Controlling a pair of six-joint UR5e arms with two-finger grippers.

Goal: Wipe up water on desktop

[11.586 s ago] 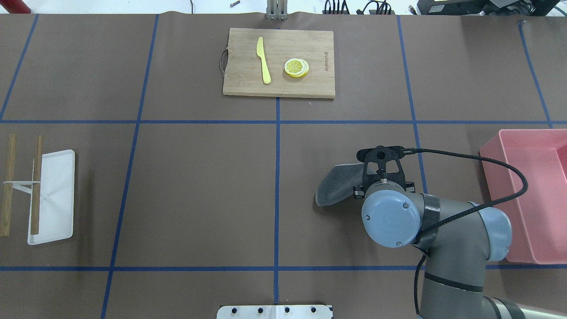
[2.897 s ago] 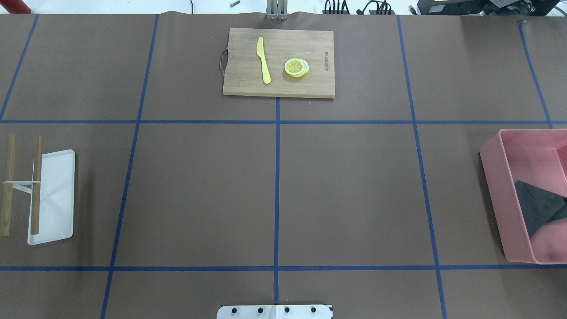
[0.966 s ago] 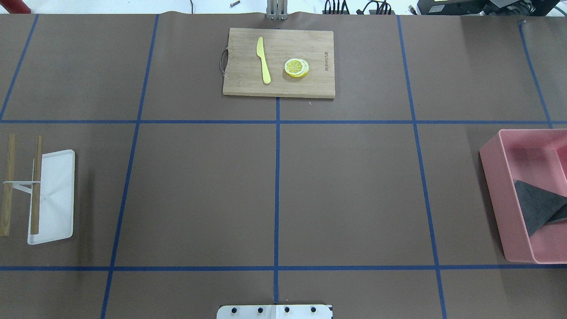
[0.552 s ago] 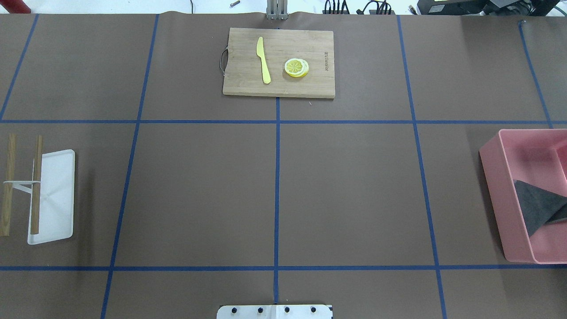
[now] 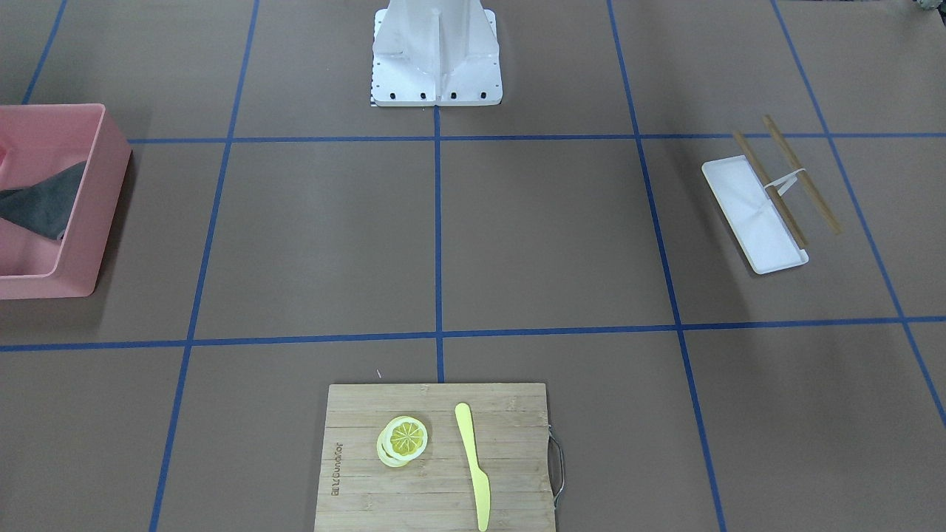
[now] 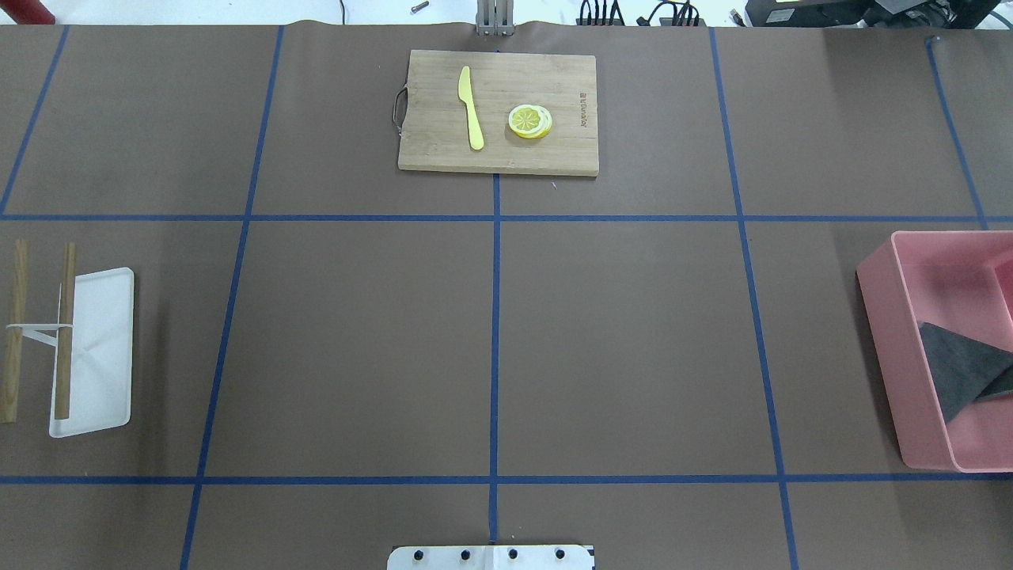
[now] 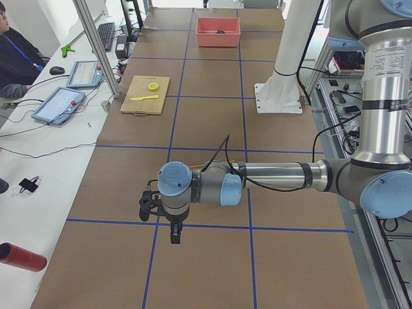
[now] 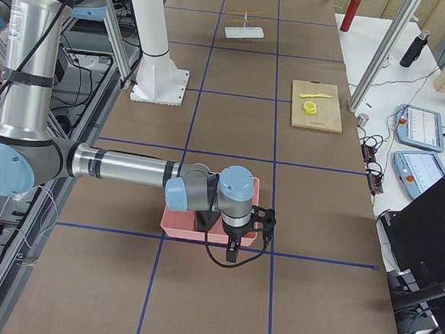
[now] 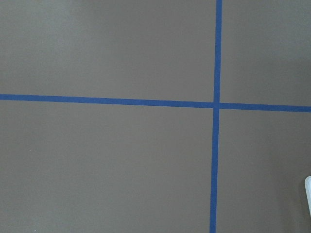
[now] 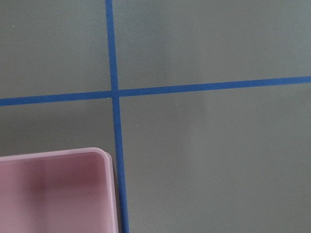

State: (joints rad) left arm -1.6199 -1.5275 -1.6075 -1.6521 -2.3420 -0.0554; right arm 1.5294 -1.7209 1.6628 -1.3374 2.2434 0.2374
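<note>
Since dark grey cloth lies in pink plastic bin, frame right, scan matte brown tabletop for damp; left hand, right hand: spread or pressed, cannot tell.

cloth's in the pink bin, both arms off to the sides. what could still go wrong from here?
1. The right hand hangs close over the rim of the pink bin; a low sweep might clip or shove it.
2. The grey cloth lies bunched against one wall, so a regrasp for a second pass could be awkward.
3. The desktop shows no puddle, but a thin film might not show on matte brown.
</note>
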